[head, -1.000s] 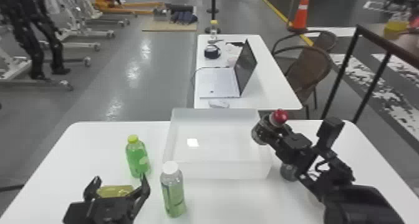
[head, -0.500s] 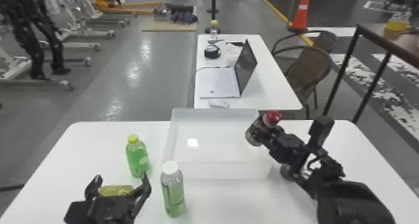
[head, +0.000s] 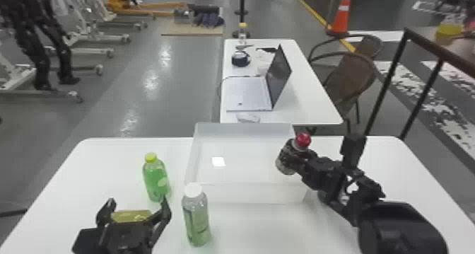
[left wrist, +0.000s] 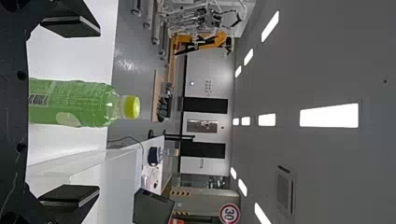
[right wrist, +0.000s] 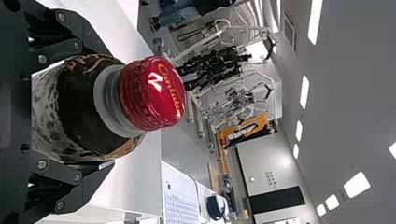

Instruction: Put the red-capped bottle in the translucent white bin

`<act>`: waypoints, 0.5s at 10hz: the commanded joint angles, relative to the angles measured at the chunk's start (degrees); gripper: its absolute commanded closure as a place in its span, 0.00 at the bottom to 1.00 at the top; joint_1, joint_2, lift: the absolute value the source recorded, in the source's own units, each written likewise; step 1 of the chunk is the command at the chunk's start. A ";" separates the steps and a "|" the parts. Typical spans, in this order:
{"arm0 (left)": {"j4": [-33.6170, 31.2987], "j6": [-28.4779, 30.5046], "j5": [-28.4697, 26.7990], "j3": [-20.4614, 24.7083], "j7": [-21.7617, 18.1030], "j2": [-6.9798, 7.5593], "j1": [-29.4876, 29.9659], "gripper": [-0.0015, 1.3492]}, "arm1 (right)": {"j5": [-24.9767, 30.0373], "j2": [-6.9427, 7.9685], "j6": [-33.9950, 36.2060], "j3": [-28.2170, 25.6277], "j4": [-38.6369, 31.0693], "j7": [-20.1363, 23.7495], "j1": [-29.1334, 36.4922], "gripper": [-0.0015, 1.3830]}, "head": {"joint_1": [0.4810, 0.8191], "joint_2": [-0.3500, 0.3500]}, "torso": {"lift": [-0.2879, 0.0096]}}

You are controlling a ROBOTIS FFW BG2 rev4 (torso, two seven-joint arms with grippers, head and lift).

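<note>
My right gripper (head: 295,157) is shut on the red-capped bottle (head: 303,140), holding it over the right side of the translucent white bin (head: 252,194). In the right wrist view, the dark bottle (right wrist: 79,107) sits between the fingers of my right gripper (right wrist: 70,112), its red cap clear of them. My left gripper (head: 136,207) stands open at the front left of the table. The left wrist view has the left gripper (left wrist: 70,114) with its fingers wide apart and a green bottle (left wrist: 74,103) beyond them.
Left of the bin stands the green bottle with a yellow cap (head: 155,179). A white-capped bottle (head: 196,218) stands at the bin's front left corner. Behind, a second table (head: 304,104) carries a laptop (head: 249,94).
The right arm has moved left, carrying the red-capped bottle from the bin's right edge to over its right side. The left arm has kept still.
</note>
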 commanded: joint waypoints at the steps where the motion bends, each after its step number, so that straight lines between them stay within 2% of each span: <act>1: 0.00 0.08 0.10 -0.09 0.00 0.00 0.00 0.09 | 1.22 -0.11 1.64 0.08 0.34 -0.02 -0.76 0.55 | 0.20 0.50 | 0.63; 2: 0.00 0.08 0.10 -0.09 0.00 0.00 0.00 0.09 | 1.05 -0.20 1.99 0.52 0.69 -0.02 -1.20 0.53 | 0.20 0.50 | 0.63; 5: 0.09 0.00 0.10 -0.09 0.09 0.09 0.00 0.09 | 0.69 -0.20 1.99 0.96 0.78 -0.11 -1.73 0.05 | 0.20 0.50 | 0.63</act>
